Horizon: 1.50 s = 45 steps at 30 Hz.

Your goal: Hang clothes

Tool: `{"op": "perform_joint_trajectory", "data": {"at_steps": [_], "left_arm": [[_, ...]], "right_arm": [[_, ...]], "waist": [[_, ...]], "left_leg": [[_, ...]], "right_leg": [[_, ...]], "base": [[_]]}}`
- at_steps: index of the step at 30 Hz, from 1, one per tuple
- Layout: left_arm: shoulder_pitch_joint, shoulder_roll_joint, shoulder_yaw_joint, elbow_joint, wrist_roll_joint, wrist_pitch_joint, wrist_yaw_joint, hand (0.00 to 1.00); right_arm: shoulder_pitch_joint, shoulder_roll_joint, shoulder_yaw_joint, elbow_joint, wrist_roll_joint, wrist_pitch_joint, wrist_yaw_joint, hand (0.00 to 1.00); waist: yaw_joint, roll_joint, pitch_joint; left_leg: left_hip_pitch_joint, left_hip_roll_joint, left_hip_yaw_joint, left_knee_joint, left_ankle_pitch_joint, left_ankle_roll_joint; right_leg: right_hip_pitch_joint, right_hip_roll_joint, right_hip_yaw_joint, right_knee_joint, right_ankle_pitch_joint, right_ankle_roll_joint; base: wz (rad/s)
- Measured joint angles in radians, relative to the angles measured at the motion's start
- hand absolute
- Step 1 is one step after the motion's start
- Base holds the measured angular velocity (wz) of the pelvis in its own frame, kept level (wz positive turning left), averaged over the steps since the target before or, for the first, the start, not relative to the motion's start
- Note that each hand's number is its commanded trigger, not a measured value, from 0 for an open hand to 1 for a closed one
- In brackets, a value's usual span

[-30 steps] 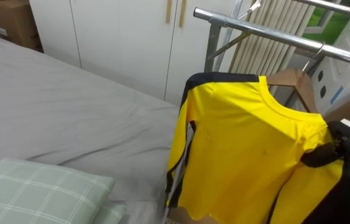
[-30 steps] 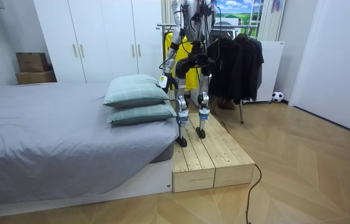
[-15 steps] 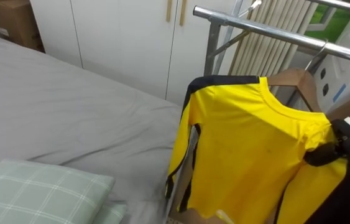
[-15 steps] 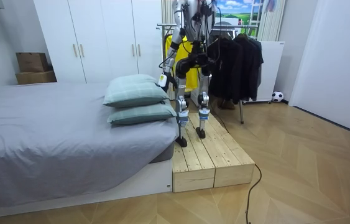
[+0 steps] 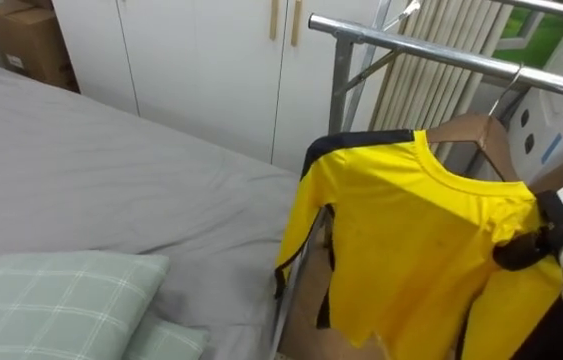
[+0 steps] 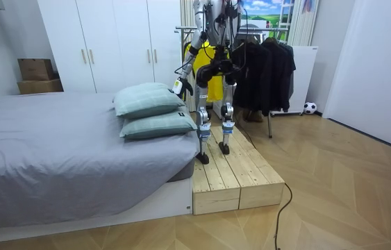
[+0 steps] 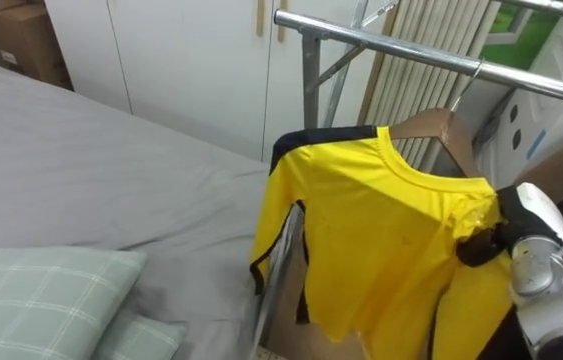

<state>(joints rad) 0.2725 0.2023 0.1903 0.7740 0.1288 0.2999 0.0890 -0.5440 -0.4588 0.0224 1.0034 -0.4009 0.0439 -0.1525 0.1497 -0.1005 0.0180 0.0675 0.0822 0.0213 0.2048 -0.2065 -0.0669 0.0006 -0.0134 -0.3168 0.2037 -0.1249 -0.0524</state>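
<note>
Robot on the wooden platform (image 6: 233, 173) between the bed (image 5: 111, 170) and the clothes rack, facing the rack's rail (image 5: 411, 45). The yellow shirt (image 5: 411, 240) sits on a wooden hanger (image 5: 476, 130) just below the rail, at the rack's left end. The right robot hand (image 5: 521, 250) grips the shirt's right shoulder, its dark fingers closed over the cloth and the hanger arm beneath. The hanger's wire hook reaches rail height; whether it is over the rail cannot be told.

Change over the last second: the shirt's lower hem has come up into sight and the body of the cloth has swung to the right, while collar and hanger stay almost where they were against the rail. In the room view the left robot hand (image 6: 176, 85) has lifted a little, near the pillows (image 6: 150, 111); its fingers are open.

Judgement: the carry is over and only the seating of the hook on the rail, then release, appears to remain. Dark clothes (image 6: 271, 66) already hang further right.
</note>
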Motion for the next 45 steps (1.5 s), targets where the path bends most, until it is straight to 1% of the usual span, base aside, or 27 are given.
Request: {"op": "perform_joint_trajectory", "data": {"at_steps": [1, 2, 3, 4, 5, 6, 8, 10, 15, 17, 23, 25, 32, 35, 41, 44, 45], "left_arm": [[0.0, -0.004, -0.001, -0.012, -0.003, -0.002, 0.0, 0.0], [-0.001, -0.006, -0.002, -0.018, -0.005, -0.004, 0.0, 0.0], [-0.001, -0.011, -0.002, -0.024, -0.008, -0.015, 0.0, 0.0], [-0.003, -0.015, -0.003, -0.026, -0.008, -0.031, 0.0, 0.0], [-0.004, -0.015, -0.004, -0.027, -0.008, -0.039, 0.0, 0.0], [-0.007, -0.017, -0.004, -0.031, -0.008, -0.047, 0.001, 0.0], [-0.008, -0.025, -0.006, -0.046, -0.011, -0.05, 0.008, 0.0], [-0.01, -0.03, -0.009, -0.046, -0.02, -0.063, 0.009, 0.0], [-0.01, -0.032, -0.01, -0.045, -0.019, -0.068, 0.007, 0.0], [-0.009, -0.032, -0.01, -0.044, -0.019, -0.068, 0.003, 0.0], [-0.009, -0.031, -0.021, -0.031, -0.019, -0.075, -0.011, 0.0], [-0.009, -0.031, -0.029, -0.027, -0.019, -0.082, -0.011, 0.0], [-0.009, -0.027, -0.038, -0.025, -0.02, -0.085, -0.016, 0.0], [-0.009, -0.027, -0.039, -0.025, -0.02, -0.085, -0.023, 0.0], [-0.008, -0.024, -0.039, -0.025, -0.03, -0.085, -0.027, 0.0], [-0.005, -0.023, -0.039, -0.025, -0.038, -0.087, -0.027, 0.0], [-0.005, -0.024, -0.039, -0.025, -0.038, -0.087, -0.027, 0.0]], "right_arm": [[0.005, 0.001, 0.0, 0.0, -0.001, 0.0, -0.003, 0.0], [0.008, 0.002, 0.0, 0.0, -0.001, 0.0, -0.005, 0.0], [0.016, 0.003, 0.0, 0.0, -0.001, 0.0, -0.009, 0.0], [0.025, 0.003, 0.0, 0.0, -0.001, 0.001, -0.009, 0.0], [0.03, 0.003, 0.0, 0.0, -0.001, 0.001, -0.009, 0.0], [0.039, 0.004, 0.0, 0.0, -0.001, 0.001, -0.01, 0.0], [0.043, 0.006, 0.001, 0.001, 0.0, 0.001, -0.01, 0.0], [0.052, 0.011, 0.001, 0.003, 0.001, 0.001, -0.011, 0.0], [0.054, 0.012, 0.001, 0.004, 0.001, 0.001, -0.011, 0.0], [0.054, 0.012, 0.001, 0.004, 0.013, 0.001, -0.011, 0.0], [0.054, 0.012, 0.001, 0.004, 0.095, 0.0, -0.026, 0.0], [0.054, 0.012, 0.001, 0.004, 0.124, -0.002, -0.038, 0.0], [0.054, 0.012, 0.001, 0.002, 0.193, -0.004, -0.046, 0.0], [0.054, 0.012, 0.001, 0.0, 0.209, -0.004, -0.05, 0.0], [0.054, 0.012, 0.001, -0.004, 0.261, -0.004, -0.058, 0.0], [0.054, 0.012, 0.0, -0.031, 0.306, -0.004, -0.079, 0.0], [0.054, 0.012, -0.003, -0.052, 0.351, -0.01, -0.091, 0.0]], "waist": [[0.002, 0.005, -0.0036], [0.003, 0.007, -0.0053], [0.007, 0.011, -0.0086], [0.013, 0.014, -0.01], [0.017, 0.014, -0.0102], [0.022, 0.014, -0.0102], [0.023, 0.014, -0.0101], [0.025, 0.014, -0.0098], [0.027, 0.015, -0.0087], [0.028, 0.017, -0.0071], [0.028, 0.021, -0.003], [0.029, 0.019, -0.0019], [0.027, 0.01, 0.0036], [0.027, 0.01, 0.0037], [0.021, 0.007, 0.0013], [0.021, 0.01, -0.0002], [0.022, 0.012, -0.0019]], "left_leg": [[0.001, 0.0, 0.0, 0.0, 0.0, 0.0], [0.001, 0.0, 0.001, -0.001, 0.0, 0.0], [0.003, 0.0, 0.003, -0.001, 0.0, 0.0], [0.006, -0.001, 0.005, -0.001, 0.0, 0.0], [0.008, -0.001, 0.006, -0.001, 0.0, 0.0], [0.012, -0.001, 0.006, -0.001, 0.001, 0.0], [0.014, -0.001, 0.008, -0.001, 0.001, 0.0], [0.017, -0.003, 0.008, -0.001, 0.0, 0.0], [0.019, -0.004, 0.008, -0.001, 0.001, 0.0], [0.024, -0.004, 0.008, -0.005, 0.001, 0.0], [0.032, -0.004, 0.008, -0.014, 0.002, 0.001], [0.032, -0.004, 0.008, -0.014, 0.002, 0.001], [0.03, -0.005, 0.017, -0.015, 0.002, 0.001], [0.029, -0.005, 0.027, -0.016, 0.002, 0.001], [0.03, -0.005, 0.036, -0.018, 0.002, 0.001], [0.028, -0.005, 0.038, -0.018, 0.002, 0.001], [0.028, -0.004, 0.042, -0.017, 0.002, 0.001]], "right_leg": [[0.0, 0.0, 0.0, 0.0, 0.0, 0.0], [0.0, -0.001, 0.0, 0.0, 0.0, 0.0], [0.0, -0.001, 0.0, 0.001, 0.0, 0.0], [0.002, -0.002, 0.002, 0.001, 0.0, 0.0], [0.001, -0.002, 0.003, 0.001, 0.0, 0.0], [0.002, -0.001, 0.006, 0.0, -0.001, 0.001], [0.003, -0.002, 0.008, 0.0, -0.001, 0.002], [0.004, -0.003, 0.01, 0.0, -0.001, 0.002], [0.001, -0.004, 0.014, 0.001, -0.002, 0.003], [0.004, -0.003, 0.017, 0.002, -0.002, 0.003], [0.017, -0.002, 0.02, 0.001, -0.002, 0.003], [0.017, -0.002, 0.02, 0.001, -0.002, 0.003], [0.012, -0.004, 0.022, 0.0, -0.005, 0.007], [0.001, -0.003, 0.038, 0.0, -0.006, 0.009], [0.001, -0.002, 0.039, 0.001, -0.005, 0.009], [0.0, -0.002, 0.042, 0.002, -0.004, 0.009], [-0.001, -0.002, 0.042, 0.002, -0.004, 0.009]], "base": [[0.0], [-0.04], [-0.06], [-0.07], [-0.07], [-0.05], [-0.02], [0.0], [0.0], [0.0], [0.0], [0.0], [-0.02], [-0.1], [-0.03], [-0.01], [0.0]]}}
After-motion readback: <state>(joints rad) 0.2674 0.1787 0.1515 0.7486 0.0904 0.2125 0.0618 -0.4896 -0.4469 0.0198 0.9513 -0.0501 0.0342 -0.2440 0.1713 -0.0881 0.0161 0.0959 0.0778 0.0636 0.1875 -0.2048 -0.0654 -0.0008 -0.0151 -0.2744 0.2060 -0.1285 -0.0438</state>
